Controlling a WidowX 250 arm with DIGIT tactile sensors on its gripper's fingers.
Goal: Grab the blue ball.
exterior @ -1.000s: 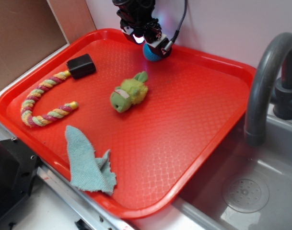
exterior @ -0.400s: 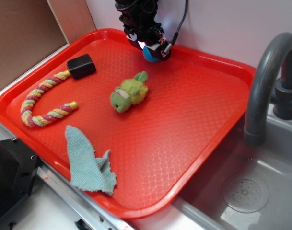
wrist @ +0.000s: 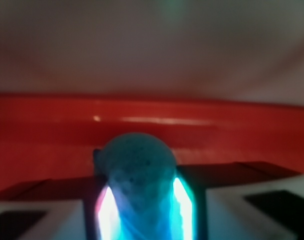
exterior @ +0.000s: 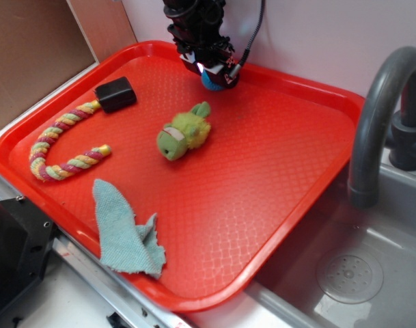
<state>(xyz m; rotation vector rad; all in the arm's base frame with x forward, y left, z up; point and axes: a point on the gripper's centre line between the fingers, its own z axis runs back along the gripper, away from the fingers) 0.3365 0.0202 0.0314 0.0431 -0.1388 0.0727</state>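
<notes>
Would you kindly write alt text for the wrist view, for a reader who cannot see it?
A small teal-blue knitted ball sits between the two fingers of the pincer, lit by a white and cyan glow on both sides. Behind it runs the raised rim of a red plastic tray, then a blurred pale wall.

Bright red plastic tray point(exterior: 276, 164) with a fine waffle texture, small teal-blue knitted ball point(exterior: 211, 80), fuzzy lime-green plush toy point(exterior: 183, 132), pink-yellow-green striped rope point(exterior: 57, 147), pale teal ribbed cloth point(exterior: 126, 229), matte black block point(exterior: 115, 93), grey faucet point(exterior: 375, 116).
</notes>
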